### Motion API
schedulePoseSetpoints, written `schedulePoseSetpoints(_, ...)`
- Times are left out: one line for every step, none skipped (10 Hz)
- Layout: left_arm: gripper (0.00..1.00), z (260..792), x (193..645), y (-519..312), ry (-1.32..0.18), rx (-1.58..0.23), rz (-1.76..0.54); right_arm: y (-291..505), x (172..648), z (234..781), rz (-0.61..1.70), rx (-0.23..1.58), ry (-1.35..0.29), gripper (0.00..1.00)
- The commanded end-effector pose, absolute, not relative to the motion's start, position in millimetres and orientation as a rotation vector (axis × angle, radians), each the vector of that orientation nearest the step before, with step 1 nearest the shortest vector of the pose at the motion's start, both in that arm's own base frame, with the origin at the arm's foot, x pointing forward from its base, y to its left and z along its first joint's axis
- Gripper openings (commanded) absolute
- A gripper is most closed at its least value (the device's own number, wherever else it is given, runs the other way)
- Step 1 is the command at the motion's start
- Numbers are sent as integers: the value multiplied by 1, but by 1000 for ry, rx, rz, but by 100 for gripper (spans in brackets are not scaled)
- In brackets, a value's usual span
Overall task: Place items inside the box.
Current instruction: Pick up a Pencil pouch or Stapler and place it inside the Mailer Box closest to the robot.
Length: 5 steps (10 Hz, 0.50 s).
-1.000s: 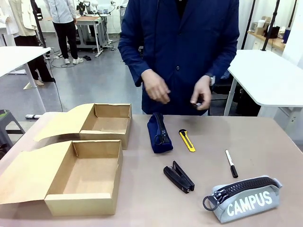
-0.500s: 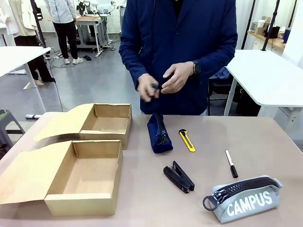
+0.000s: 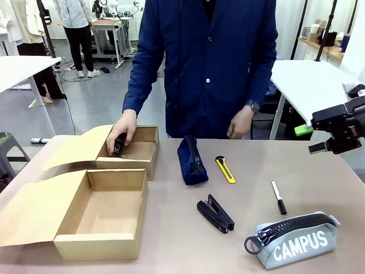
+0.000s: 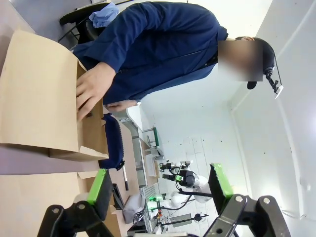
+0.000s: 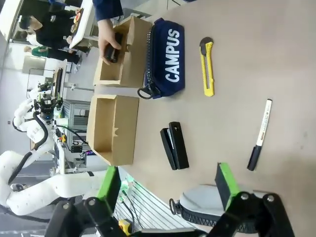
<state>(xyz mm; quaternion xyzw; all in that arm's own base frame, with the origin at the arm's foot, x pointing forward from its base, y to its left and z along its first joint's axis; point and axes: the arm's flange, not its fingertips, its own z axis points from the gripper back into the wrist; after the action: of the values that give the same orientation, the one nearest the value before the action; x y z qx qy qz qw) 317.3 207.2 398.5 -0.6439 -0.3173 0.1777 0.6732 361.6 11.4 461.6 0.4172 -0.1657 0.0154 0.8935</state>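
In the far box [image 3: 135, 133], by its left wall, a person's hand [image 3: 122, 128] holds a small black item [image 3: 119, 142] down inside. The other hand [image 3: 239, 123] hangs at waist level, above the table's far edge. The near box [image 3: 97, 245] sits just in front of the far box, lid flap open to the left.

On the table [image 3: 331, 182], outside both boxes:
- navy pouch [image 3: 191, 161], just R of the far box
- yellow utility knife [image 3: 225, 169], beside the pouch
- black stapler [image 3: 215, 214], nearer the robot
- black marker pen [image 3: 278, 197], further R
- grey pouch [image 3: 299, 241] lettered "CAMPUS", at the near R corner

At the pic's R edge the right gripper [image 3: 311, 138] hovers above the table. Its fingers are spread and released, w/ no grasp. In its wrist view the left gripper [image 4: 159, 183] has fingers wide apart, likewise released, aimed toward the far box & the person.
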Motion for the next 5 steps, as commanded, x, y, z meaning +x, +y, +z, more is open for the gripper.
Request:
schedulePoseSetpoints(100, 400, 314, 207, -721, -1450, 378, -5, 359, 458, -5, 887, -327, 100)
schedulePoseSetpoints(100, 400, 314, 207, -721, -1450, 378, 11, 362, 462, 32, 865, -344, 100)
schedulePoseSetpoints(100, 400, 314, 207, -721, -1450, 378, 30, 355, 458, 81, 788, -304, 100)
schedulePoseSetpoints(100, 400, 314, 207, -721, -1450, 378, 78, 362, 476, 105, 608, -262, 100)
schedulePoseSetpoints(100, 400, 314, 207, -721, -1450, 378, 140, 375, 500, 177, 440, -200, 100)
